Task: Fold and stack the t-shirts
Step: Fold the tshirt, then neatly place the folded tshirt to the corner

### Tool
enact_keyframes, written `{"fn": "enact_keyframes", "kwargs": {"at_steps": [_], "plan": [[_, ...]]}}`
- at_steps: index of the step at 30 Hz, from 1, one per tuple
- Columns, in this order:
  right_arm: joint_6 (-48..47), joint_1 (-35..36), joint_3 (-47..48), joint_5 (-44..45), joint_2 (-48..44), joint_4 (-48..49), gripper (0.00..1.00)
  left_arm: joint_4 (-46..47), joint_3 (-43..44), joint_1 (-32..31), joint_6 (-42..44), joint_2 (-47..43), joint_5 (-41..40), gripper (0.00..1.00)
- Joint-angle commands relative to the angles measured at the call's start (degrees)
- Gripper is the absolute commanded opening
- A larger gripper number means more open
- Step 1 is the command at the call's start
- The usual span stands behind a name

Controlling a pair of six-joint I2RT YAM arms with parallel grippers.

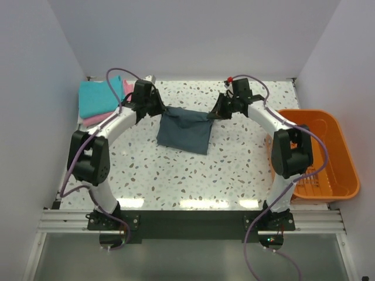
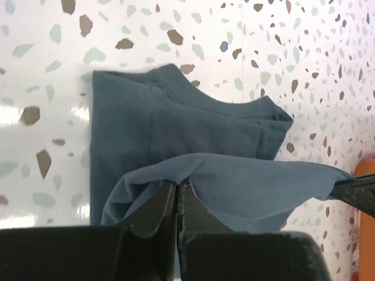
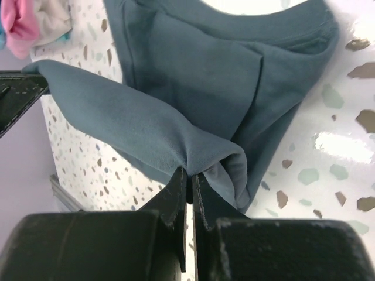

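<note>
The left claw [image 1: 157,109] and right claw [image 1: 214,115] each clamped a far corner of the grey shirt [image 1: 184,133], seemingly holding it taut for folding.

Slate blue-grey t-shirt [image 1: 184,132]; turquoise t-shirt [image 1: 96,98]; pink t-shirt [image 1: 95,119]; orange bin [image 1: 310,113]; speckled table [image 1: 176,175].

Table [image 1: 176,175]: white terrazzo top; we see grey and brown flecks.
Slate blue-grey t-shirt [image 1: 184,136]: our landmark; its lower part lies flat mid-table.
Pink t-shirt [image 1: 92,120]: far left of it, on the top, under a turquoise t-shirt [image 1: 96,98].
Orange bin [image 1: 328,170]: right of it, at the table's edge.
</note>
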Motion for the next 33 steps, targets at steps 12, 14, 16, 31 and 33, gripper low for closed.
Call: {"fn": "enact_keyframes", "kwargs": {"at_steps": [12,14,16,31,33], "plan": [[-0.94,-2.06,16.86,6.76,15.07,-0.32,0.76,3.07,20.77,2.82,6.72,21.36,4.81,0.57],[-3.22,-2.06,20.56,7.65,16.30,-3.93,0.97,2.27,21.39,2.91,7.60,21.20,4.38,1.00],[-4.27,-2.06,20.32,7.83,15.35,-4.82,0.99,2.79,20.17,2.91,8.30,19.45,4.11,1.00],[-3.75,-1.62,-21.41,8.44,-17.69,6.78,0.99,1.49,10.05,2.73,24.13,20.40,11.85,1.00],[-3.75,-1.53,-24.93,8.00,-19.19,6.70,0.99,-0.37,11.20,2.64,24.83,21.98,10.70,0.99]]}}
